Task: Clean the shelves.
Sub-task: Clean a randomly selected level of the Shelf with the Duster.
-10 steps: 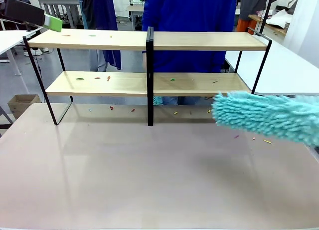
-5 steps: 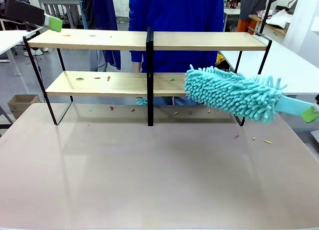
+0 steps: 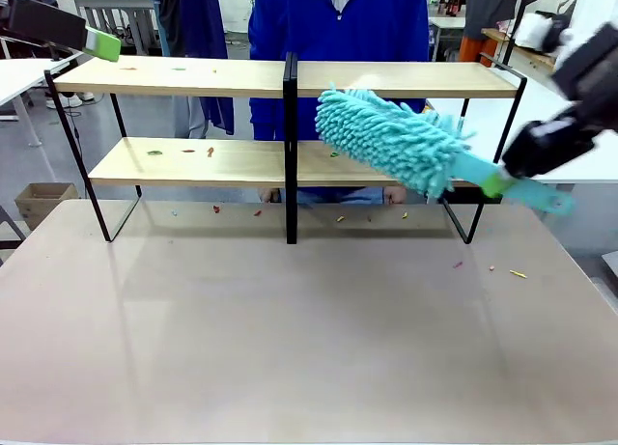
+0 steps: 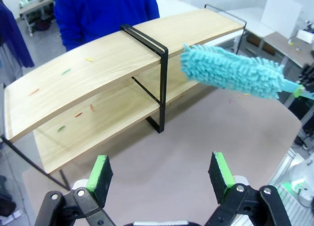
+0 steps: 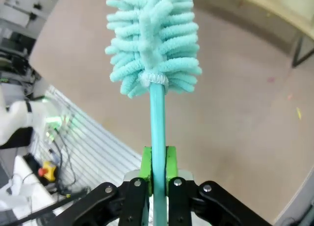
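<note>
— What do we meet first, over on the left?

— The left gripper, up in the corner of the front view, above the left end of the shelves. From its own wrist camera we see its two green pads standing wide apart, with nothing between them.

— And where do we find the shelves?

— They stand across the far half of the table. The upper board lies over the lower board, and the central post splits the rack in two. A person in a blue top stands just behind it.

— Do we see any dirt?

— Yes. Small coloured scraps lie on the left half of both boards. More are scattered on the table under the rack and off to its right.

— What do we have right of the post?

— A fluffy teal duster, tilted, with its head up and to the left and its handle running down to the right. In the front view the head lies across the gap between the two boards. In the left wrist view it hangs at the front of the right half. We cannot tell whether it touches the wood.

— What holds it?

— The right gripper, reaching in from the right. In its wrist view we see both pads pressed tight on the thin handle, with the duster head pointing away from it.
</note>
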Motion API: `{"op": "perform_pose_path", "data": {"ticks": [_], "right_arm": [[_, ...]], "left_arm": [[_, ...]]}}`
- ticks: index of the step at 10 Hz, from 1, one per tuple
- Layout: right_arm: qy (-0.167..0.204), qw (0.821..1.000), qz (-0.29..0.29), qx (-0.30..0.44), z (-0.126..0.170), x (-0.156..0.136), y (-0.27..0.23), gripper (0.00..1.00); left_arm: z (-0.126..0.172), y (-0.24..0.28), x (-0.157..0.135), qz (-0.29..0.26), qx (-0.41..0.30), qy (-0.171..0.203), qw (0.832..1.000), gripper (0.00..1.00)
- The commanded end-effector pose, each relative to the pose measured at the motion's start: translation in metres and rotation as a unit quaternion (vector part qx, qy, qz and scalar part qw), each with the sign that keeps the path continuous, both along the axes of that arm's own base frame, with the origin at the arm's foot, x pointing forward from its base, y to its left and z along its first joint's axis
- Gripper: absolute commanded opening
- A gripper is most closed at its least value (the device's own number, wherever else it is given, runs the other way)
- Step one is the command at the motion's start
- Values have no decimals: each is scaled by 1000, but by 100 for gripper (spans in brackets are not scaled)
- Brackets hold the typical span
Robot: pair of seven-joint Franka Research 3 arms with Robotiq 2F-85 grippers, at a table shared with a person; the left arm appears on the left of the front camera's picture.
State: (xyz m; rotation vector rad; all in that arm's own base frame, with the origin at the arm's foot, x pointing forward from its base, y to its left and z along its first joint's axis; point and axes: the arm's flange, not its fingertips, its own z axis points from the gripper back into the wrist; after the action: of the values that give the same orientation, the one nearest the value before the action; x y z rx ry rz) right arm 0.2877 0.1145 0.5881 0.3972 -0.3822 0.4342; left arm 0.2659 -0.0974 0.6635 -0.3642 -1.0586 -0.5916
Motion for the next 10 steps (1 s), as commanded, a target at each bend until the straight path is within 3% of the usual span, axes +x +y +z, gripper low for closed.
{"op": "perform_pose_path", "data": {"ticks": [1,5,10], "right_arm": [[9,1000,-22,12,-5,38,24,13],[38,997,-60,-6,-43,77,50,13],[39,995,-87,30,-64,113,60,13]], "left_arm": [[-2,1,0,-4,-1,-1,1000,100],[-2,1,0,-4,-1,-1,1000,100],[-2,1,0,-4,-1,-1,1000,100]]}}
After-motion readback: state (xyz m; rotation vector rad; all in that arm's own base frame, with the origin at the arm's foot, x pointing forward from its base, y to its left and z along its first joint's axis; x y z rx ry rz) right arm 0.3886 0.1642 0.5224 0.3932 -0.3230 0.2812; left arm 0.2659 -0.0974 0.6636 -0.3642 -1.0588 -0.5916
